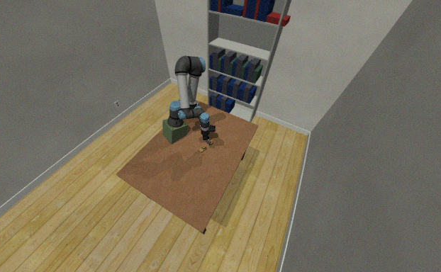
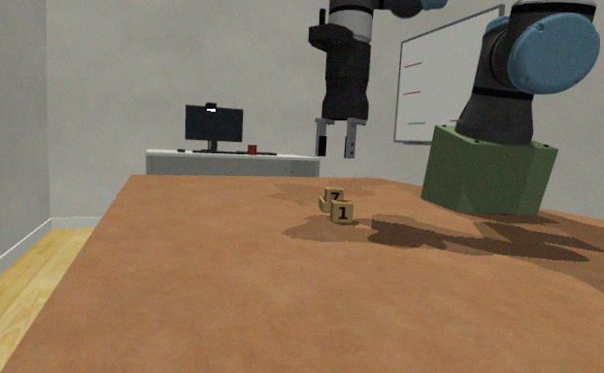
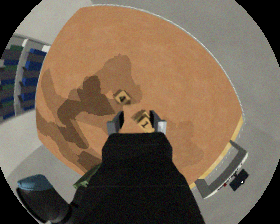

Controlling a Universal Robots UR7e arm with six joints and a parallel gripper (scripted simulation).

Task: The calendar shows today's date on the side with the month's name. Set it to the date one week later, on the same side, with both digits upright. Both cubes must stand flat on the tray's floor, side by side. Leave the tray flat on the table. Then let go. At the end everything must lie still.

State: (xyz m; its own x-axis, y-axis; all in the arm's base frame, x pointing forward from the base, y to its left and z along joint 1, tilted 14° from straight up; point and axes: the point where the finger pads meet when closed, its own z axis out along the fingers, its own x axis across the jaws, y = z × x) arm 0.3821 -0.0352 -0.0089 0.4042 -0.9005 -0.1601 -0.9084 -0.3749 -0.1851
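A small wooden tray (image 2: pixel 322 203) stands on the brown table (image 2: pixel 204 291) (image 1: pixel 184 191). It holds a tan cube showing 7 (image 2: pixel 334 194) (image 1: pixel 210 142). A second tan cube showing 1 (image 2: pixel 342 213) (image 3: pixel 124 98) stands just in front of it; I cannot tell if it is in the tray or on the table. The month's name is not readable. My gripper (image 2: pixel 336 144) (image 1: pixel 208 140) (image 3: pixel 136 115) is open and empty. It hangs straight above the 7 cube, well clear of it.
The arm's green base (image 2: pixel 487 172) (image 1: pixel 174 130) stands at the table's edge to the right of the cubes. A bookshelf (image 1: pixel 241 60) stands behind the table. A desk with a monitor (image 2: pixel 214 123) is far behind.
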